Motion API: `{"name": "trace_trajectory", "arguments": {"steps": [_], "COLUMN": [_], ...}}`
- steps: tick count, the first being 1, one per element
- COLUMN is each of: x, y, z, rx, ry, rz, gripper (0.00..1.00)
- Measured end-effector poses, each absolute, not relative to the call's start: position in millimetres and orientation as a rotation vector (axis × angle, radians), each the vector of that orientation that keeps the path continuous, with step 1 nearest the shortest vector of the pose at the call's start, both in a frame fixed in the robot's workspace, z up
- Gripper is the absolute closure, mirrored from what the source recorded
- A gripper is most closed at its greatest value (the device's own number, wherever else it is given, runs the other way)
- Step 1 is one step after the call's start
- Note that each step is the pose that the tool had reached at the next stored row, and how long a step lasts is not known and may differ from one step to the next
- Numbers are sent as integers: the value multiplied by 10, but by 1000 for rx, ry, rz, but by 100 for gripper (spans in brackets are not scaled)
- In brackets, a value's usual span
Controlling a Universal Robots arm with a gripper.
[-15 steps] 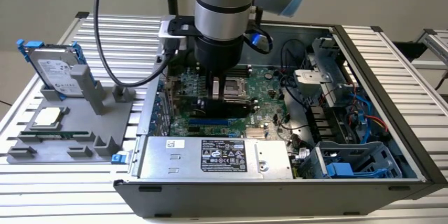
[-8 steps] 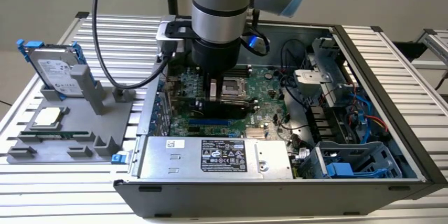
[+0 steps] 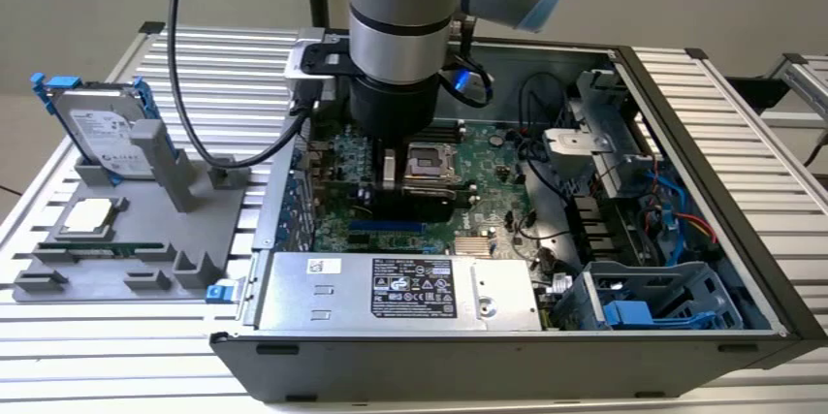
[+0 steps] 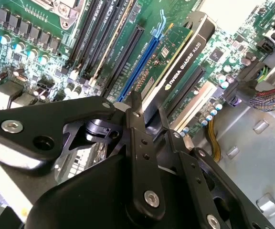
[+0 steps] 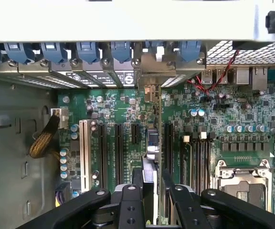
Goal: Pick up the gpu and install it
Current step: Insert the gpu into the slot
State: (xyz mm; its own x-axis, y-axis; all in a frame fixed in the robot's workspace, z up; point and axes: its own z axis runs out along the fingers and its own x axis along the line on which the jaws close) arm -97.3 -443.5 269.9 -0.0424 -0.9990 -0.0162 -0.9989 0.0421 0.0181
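The gpu (image 4: 180, 52) has a matt black plastic cover; the pincer (image 4: 149, 119) is smooth black metal; the desk (image 3: 233, 55) is ribbed bare aluminium.

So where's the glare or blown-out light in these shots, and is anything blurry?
In the first wrist view the case wall along one edge is washed out white. In the second wrist view a bright patch burns out past the gpu, and the near fingers look soft. The exterior view is evenly lit, with slight shine on the arm.

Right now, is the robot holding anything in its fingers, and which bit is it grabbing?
Yes. The gripper holds the gpu, its fingers pinching the card's upper edge, one on each face, over the motherboard slots.
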Motion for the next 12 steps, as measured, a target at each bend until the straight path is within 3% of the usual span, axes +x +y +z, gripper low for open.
{"name": "trace_trajectory", "arguments": {"steps": [12], "x": [-991], "y": [-4435], "z": [2682], "rx": [2174], "ry": [-2268], "rz": [-41], "gripper": [100]}}
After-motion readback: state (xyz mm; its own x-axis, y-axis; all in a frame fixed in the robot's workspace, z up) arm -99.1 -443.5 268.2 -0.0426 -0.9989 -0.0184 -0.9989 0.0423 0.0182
